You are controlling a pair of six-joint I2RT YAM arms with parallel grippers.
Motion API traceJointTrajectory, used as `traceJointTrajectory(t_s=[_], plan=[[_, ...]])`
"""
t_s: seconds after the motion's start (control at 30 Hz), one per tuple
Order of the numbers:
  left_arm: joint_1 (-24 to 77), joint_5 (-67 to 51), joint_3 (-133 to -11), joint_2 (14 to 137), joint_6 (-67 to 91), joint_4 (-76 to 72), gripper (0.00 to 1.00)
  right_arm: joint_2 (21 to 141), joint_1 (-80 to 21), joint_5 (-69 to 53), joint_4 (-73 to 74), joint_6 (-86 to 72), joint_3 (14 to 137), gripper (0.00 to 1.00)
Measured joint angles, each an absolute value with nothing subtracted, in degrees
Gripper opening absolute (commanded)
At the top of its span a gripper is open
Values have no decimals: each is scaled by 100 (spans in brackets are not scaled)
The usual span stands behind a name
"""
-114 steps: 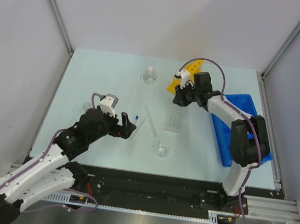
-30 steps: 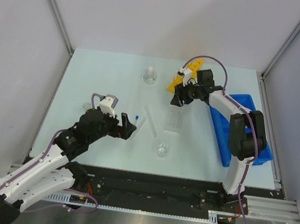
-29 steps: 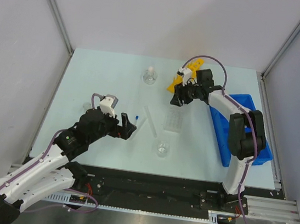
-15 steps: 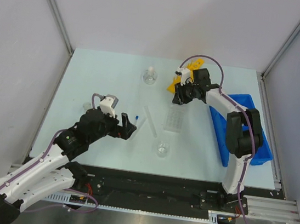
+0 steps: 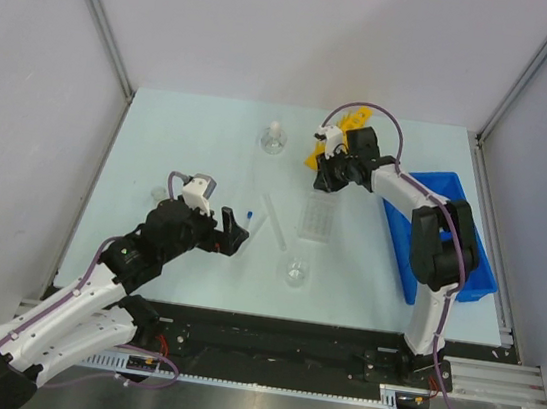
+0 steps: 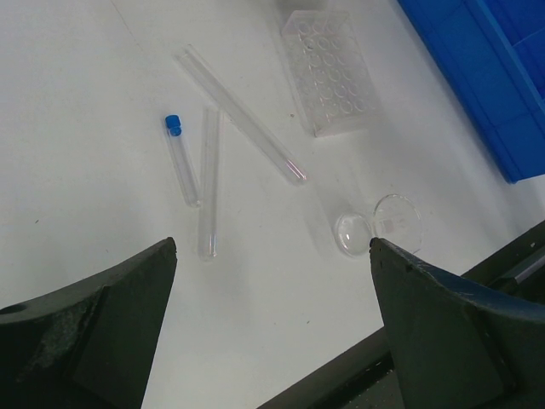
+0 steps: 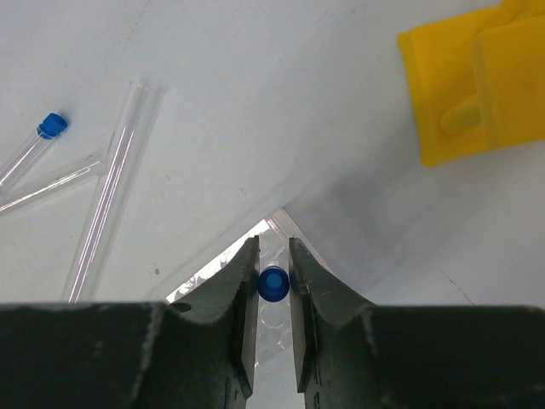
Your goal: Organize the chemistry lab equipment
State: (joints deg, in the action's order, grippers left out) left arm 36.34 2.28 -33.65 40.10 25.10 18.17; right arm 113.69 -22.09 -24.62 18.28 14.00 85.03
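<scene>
Right tool [image 7: 272, 260] clamped on a blue-capped tube [image 7: 273, 285], a grip only its wrist camera reveals, over the clear tray [image 6: 330, 72] and near the yellow tube rack [image 7: 473, 94]. Left tool [image 6: 271, 256] spread apart above loose tubes [image 6: 209, 183] on the table [image 6: 85, 128].

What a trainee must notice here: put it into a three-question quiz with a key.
1. True or false: the left gripper is shut on a tube.
2. Pick one. The right gripper is: A. open and empty; B. shut on a blue-capped tube; C. out of every view.
3. In the left wrist view, how many tubes lie on the table?

Key
1. False: its fingers stand wide apart above the tubes, with nothing between them.
2. B.
3. Three: one has a blue cap and two are plain.
</scene>
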Motion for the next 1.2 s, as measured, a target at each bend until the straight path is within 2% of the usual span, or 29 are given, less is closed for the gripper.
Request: traceJointTrajectory(t_s=[1.2], plan=[[3634, 130, -3347, 4062, 2547, 1813, 99, 10785, -2377, -2176, 1066, 1511, 7673, 21]])
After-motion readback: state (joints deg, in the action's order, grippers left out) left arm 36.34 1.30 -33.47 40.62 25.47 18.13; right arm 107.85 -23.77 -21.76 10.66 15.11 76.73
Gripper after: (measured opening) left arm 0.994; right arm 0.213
